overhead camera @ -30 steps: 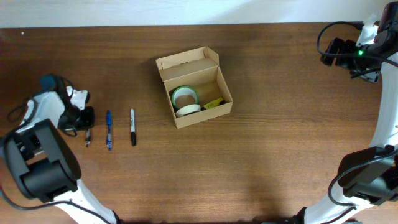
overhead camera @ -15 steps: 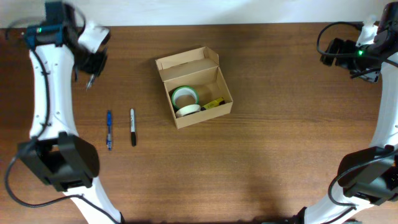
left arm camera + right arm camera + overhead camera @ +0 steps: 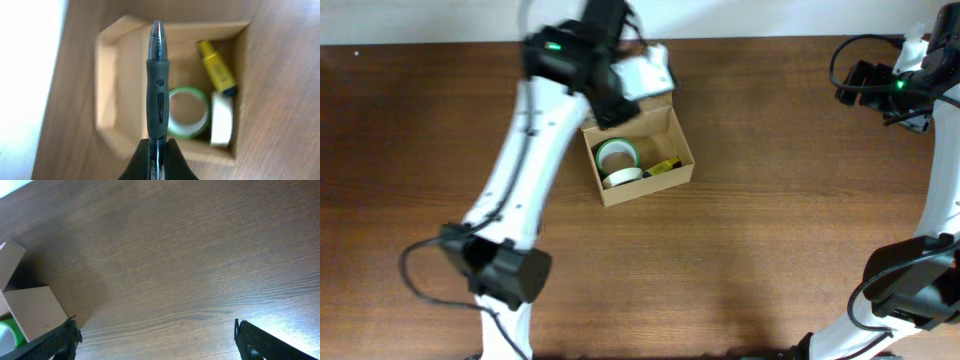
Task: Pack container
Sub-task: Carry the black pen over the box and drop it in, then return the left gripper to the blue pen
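Currently, left fingers (image 3: 136,165) are clamped on the pen (image 3: 157,85) above the container (image 3: 650,186); right fingers (image 3: 47,347) stand apart. Light, thin cardboard likely crushes: grip walls gently.

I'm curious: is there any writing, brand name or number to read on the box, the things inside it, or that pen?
None: no word, number or sign can be read in any view.
The cardboard box is plain and unmarked.
The pen, yellow marker, green tape roll and white tape roll show no legible print; any fine print would be lost in the blur.
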Robot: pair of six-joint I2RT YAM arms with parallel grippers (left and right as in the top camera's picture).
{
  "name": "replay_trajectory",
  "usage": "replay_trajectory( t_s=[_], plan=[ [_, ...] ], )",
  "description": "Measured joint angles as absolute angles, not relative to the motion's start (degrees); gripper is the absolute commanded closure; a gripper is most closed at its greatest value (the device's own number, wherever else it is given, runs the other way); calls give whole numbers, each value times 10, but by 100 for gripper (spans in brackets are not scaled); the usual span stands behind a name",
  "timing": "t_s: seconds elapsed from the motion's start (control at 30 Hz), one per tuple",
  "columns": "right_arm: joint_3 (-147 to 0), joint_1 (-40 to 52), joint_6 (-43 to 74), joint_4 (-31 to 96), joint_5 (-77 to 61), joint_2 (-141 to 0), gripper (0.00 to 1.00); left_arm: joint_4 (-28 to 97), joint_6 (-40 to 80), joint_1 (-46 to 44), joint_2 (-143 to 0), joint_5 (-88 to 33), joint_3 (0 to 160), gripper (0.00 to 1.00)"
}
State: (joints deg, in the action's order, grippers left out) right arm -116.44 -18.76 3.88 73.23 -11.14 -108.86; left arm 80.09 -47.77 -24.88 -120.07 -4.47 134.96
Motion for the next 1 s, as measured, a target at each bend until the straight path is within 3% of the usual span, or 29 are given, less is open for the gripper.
replay_trajectory(
  t_s=[0.37, 0.83, 0.87, 0.9, 0.97, 1.0],
  plan=[
    [-1164, -188, 39, 732, -111, -1089, 1, 754, -467, -289, -1381, -10, 1347, 99],
    [-1164, -188, 39, 732, -111, -1089, 1, 740, -435, -264, -1393, -13, 1347, 98],
    [-1164, -188, 39, 732, -111, -1089, 1, 741, -434, -264, -1393, -13, 1347, 96],
    [-1164, -188, 39, 732, -111, -1089, 1, 741, -432, -264, -1393, -13, 1347, 86],
    [-1164, -188, 39, 732, -111, -1089, 1, 741, -428, -265, -1393, -15, 1347, 53],
    [-1164, -188, 39, 732, -111, -1089, 1, 741, -425, -265, -1393, -16, 1347, 47]
  ],
)
